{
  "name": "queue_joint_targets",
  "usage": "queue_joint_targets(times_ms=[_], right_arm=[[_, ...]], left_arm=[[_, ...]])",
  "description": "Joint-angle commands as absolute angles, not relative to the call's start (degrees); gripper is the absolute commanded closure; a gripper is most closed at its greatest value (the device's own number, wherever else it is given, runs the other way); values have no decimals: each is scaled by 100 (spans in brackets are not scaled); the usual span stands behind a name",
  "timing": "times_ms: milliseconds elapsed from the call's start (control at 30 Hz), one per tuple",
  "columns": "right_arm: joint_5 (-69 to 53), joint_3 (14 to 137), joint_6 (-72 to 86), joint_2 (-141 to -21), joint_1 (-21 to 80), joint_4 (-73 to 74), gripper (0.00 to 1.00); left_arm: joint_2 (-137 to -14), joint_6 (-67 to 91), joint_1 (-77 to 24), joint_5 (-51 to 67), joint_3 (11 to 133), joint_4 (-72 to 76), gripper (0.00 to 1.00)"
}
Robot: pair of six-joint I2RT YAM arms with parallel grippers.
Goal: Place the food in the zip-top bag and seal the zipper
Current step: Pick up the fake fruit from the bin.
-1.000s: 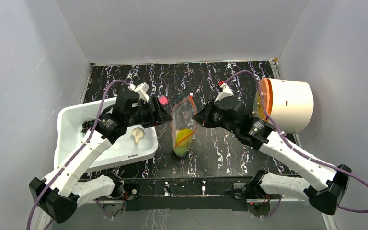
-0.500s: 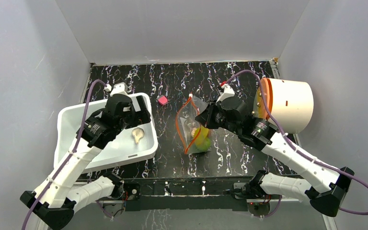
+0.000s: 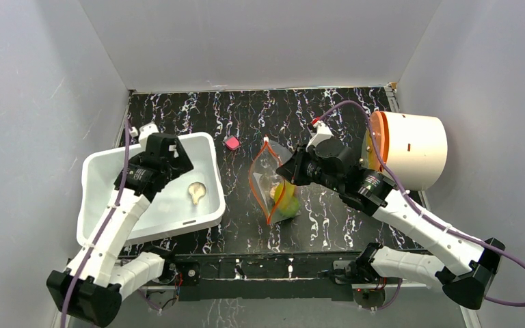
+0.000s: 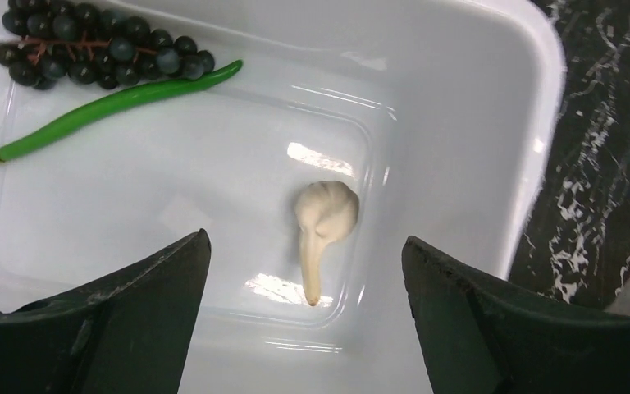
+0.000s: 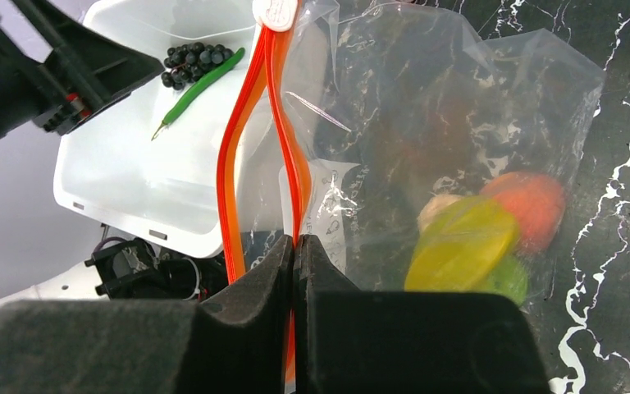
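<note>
Clear crinkly bag (image 5: 459, 123), orange-red zipper (image 5: 226, 189)

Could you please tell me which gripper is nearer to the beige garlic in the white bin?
Left. The left gripper hangs open right above the garlic in the white bin; the right gripper is off beside the bin, shut on the zipper.

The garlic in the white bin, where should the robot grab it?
Probably by its fat round bulb, coming straight down from above. The garlic lies flat in the white bin, bare floor on both sides, and its stem looks too thin to pinch.
</note>
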State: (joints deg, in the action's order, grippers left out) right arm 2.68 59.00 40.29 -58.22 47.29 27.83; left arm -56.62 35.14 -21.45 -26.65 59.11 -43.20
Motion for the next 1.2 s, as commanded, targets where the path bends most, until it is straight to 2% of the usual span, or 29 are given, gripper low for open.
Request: queue_joint_targets(times_ms=[0, 267, 500, 767, 1167], right_arm=[[188, 6001, 3873, -5669, 4764, 2441, 100], [270, 5967, 4001, -5530, 4763, 2516, 100], [405, 6329, 3913, -5618, 4759, 2898, 100], [456, 6596, 3949, -5826, 4760, 3192, 100], [697, 7056, 3913, -6194, 4761, 3406, 100]], left_arm=[[-5805, 3692, -1330, -2151, 5512, -3770, 16], [-6150, 4335, 23, -2347, 4902, -3271, 12], [-6397, 5070, 749, -2410, 4555, -2763, 23], [-6613, 5187, 1232, -2728, 4427, -2277, 33], [-7117, 4438, 1549, -2748, 4489, -1698, 36]])
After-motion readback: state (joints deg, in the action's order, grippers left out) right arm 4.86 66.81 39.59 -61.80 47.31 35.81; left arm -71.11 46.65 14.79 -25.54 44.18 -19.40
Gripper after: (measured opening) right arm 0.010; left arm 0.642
